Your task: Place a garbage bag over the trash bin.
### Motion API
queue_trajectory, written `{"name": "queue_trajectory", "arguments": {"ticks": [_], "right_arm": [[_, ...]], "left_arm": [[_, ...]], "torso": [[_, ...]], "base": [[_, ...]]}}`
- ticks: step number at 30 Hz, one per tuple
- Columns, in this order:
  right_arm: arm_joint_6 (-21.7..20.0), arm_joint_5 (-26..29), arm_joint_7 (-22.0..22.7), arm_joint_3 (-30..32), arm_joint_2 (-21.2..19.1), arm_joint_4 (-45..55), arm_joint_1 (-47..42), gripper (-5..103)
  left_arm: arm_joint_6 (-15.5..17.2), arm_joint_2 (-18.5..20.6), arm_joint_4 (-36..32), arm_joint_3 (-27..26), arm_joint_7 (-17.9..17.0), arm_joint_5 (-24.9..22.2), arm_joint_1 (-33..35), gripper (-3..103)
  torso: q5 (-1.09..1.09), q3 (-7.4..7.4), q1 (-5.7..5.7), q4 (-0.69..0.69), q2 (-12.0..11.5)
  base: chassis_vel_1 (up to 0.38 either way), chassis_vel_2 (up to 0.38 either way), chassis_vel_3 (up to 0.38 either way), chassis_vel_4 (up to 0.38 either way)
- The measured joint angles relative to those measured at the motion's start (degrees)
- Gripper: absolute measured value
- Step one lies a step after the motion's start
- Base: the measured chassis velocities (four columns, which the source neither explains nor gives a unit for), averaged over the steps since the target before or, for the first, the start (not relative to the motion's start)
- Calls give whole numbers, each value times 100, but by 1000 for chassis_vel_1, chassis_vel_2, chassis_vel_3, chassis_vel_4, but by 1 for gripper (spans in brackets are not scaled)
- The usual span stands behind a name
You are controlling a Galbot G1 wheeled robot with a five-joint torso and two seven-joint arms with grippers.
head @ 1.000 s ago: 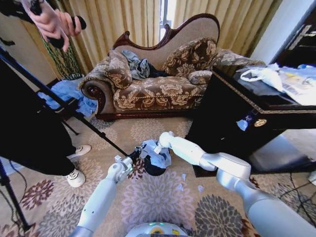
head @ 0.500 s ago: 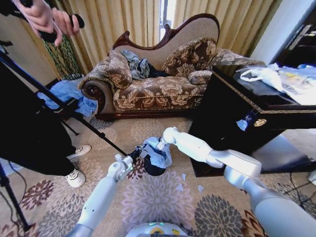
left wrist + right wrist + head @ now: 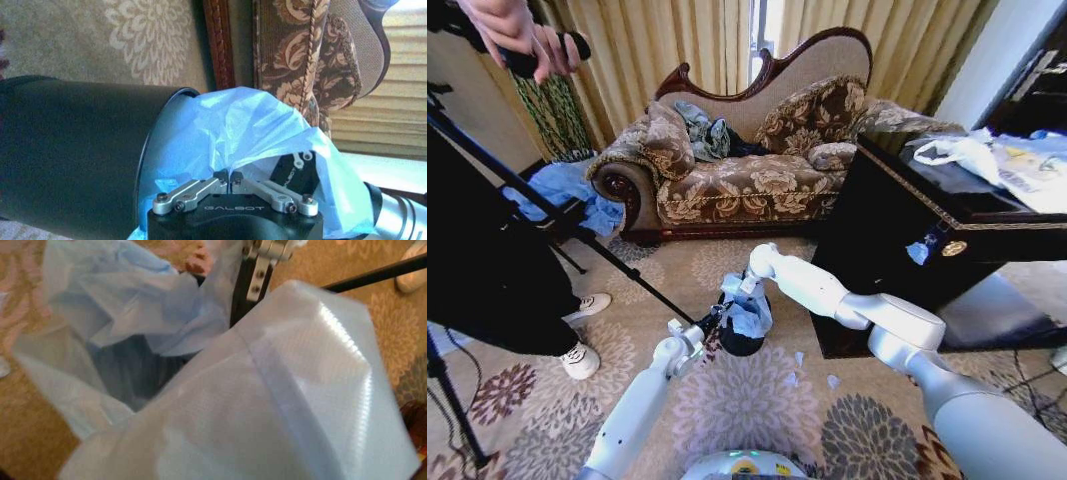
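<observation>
The small black trash bin (image 3: 739, 343) stands on the patterned carpet in front of the sofa. The pale blue garbage bag (image 3: 746, 311) is bunched over its mouth and rises above the rim. My left gripper (image 3: 713, 325) is at the bin's left rim, shut on the bag's edge. In the left wrist view its fingertips (image 3: 229, 179) pinch the bag (image 3: 247, 130) beside the bin wall (image 3: 67, 150). My right gripper (image 3: 745, 284) is open at the bag's top edge above the bin. The bag (image 3: 267, 405) covers most of the right wrist view, with the dark bin interior (image 3: 137, 370) below it.
A patterned sofa (image 3: 747, 180) stands behind the bin and a dark cabinet (image 3: 907, 240) stands close on the right. A black tripod leg (image 3: 557, 215) slants down to the bin's left. A person's shoes (image 3: 582, 355) are on the carpet at left. White scraps (image 3: 799, 358) lie right of the bin.
My right gripper has moved up and slightly left. My left arm has shifted slightly right, closer to the bin's rim.
</observation>
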Motion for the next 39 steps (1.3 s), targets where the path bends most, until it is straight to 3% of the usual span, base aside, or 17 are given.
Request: {"name": "queue_trajectory", "arguments": {"ticks": [17, 39], "right_arm": [[272, 82, -408, -21, -281, 225, 251, 100], [3, 335, -411, -9, -544, 586, 123, 100]], "left_arm": [[-12, 61, 22, 8, 33, 55, 72, 0], [-35, 9, 133, 50, 69, 193, 126, 0]], "torso": [[1, 0, 0, 0, 0], [0, 0, 0, -1, 0]], "base": [[0, 0, 0, 0], [0, 0, 0, 0]]}}
